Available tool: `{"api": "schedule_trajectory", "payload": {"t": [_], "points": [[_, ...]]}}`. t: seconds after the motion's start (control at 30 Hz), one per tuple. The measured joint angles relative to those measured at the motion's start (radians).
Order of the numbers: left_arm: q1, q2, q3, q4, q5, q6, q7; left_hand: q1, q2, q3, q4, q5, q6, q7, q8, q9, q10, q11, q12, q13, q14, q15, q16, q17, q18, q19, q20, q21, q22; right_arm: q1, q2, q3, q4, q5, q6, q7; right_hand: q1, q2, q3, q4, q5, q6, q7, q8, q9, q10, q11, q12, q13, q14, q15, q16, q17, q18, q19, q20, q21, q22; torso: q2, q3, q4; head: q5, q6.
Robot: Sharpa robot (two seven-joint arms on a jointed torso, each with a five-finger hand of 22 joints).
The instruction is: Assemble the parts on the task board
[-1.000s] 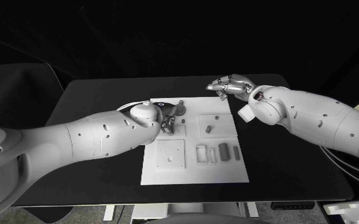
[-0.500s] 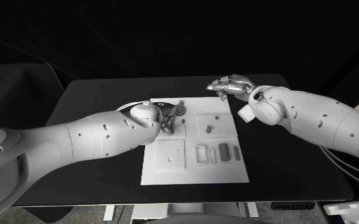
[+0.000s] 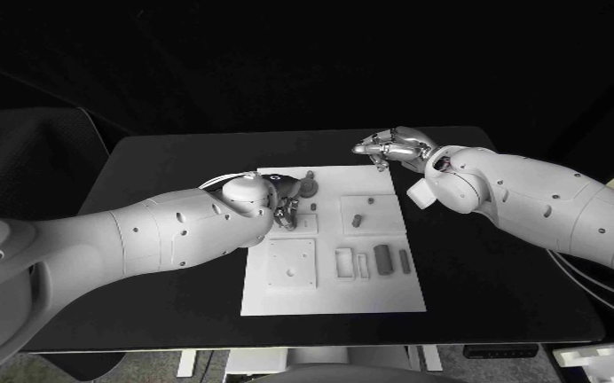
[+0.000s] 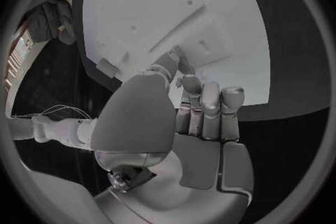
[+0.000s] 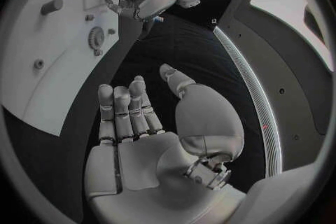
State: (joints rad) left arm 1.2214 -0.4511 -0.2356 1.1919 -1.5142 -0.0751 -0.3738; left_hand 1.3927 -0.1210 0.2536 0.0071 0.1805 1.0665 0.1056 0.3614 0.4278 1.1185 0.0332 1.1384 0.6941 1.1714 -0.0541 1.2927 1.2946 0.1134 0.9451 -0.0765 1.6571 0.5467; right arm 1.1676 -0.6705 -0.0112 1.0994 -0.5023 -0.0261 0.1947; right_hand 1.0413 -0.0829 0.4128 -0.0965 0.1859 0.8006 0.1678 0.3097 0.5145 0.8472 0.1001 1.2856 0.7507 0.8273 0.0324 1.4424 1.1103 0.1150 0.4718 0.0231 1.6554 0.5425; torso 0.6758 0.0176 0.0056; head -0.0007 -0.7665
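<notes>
The black table (image 3: 179, 161) carries the white task board (image 3: 335, 299) at its middle, a flat plate with square raised panels and shallow slots cut into it. The left arm reaches in over the board's far-left part and its left hand (image 3: 292, 199) is down at the far-left corner of the board, fingers curled toward the plate; from the left wrist view a fingertip seems to touch a raised block there, but whether anything is pinched I cannot tell. The right hand (image 3: 391, 148) hovers over the table just beyond the board's far-right corner, fingers spread and palm bare in its wrist view, holding nothing. The parts are small: a dark oblong piece (image 3: 382, 256) lies by the near-right group of slots beside a thinner bar (image 3: 405, 261), and a short peg (image 3: 358, 220) rests on the panel farther back, with a small stud (image 3: 371, 199) beyond it. These pieces look hard, rigid and very light, probably smooth plastic, so they should neither bend nor break, but they could skid or tip if nudged. The oblong piece is best taken across its long sides with thumb and fingertip, lifted straight up off the board.
</notes>
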Motion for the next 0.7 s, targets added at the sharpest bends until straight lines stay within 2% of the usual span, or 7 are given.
{"api": "schedule_trajectory", "payload": {"t": [0.7], "points": [[0.000, -0.004, 0.000, 0.001, 0.000, 0.001, -0.007, 0.003, 0.001, 0.000, 0.000, 0.000, 0.000, 0.000, 0.001, 0.000, 0.000, 0.000, 0.000, 0.000, 0.000, 0.000, 0.000, -0.001, 0.002, -0.001, 0.002, 0.000, 0.000, 0.000, 0.000, 0.000, 0.000, 0.000, 0.001, -0.001, 0.000, 0.000, 0.000, 0.000, 0.000, 0.000, 0.000, 0.000, 0.001, 0.000, 0.000, 0.000, 0.000, 0.000, 0.000, 0.000, 0.000, 0.000, 0.000, 0.000, 0.000, 0.000, 0.000, -0.0004, -0.0002, -0.002, 0.002]]}}
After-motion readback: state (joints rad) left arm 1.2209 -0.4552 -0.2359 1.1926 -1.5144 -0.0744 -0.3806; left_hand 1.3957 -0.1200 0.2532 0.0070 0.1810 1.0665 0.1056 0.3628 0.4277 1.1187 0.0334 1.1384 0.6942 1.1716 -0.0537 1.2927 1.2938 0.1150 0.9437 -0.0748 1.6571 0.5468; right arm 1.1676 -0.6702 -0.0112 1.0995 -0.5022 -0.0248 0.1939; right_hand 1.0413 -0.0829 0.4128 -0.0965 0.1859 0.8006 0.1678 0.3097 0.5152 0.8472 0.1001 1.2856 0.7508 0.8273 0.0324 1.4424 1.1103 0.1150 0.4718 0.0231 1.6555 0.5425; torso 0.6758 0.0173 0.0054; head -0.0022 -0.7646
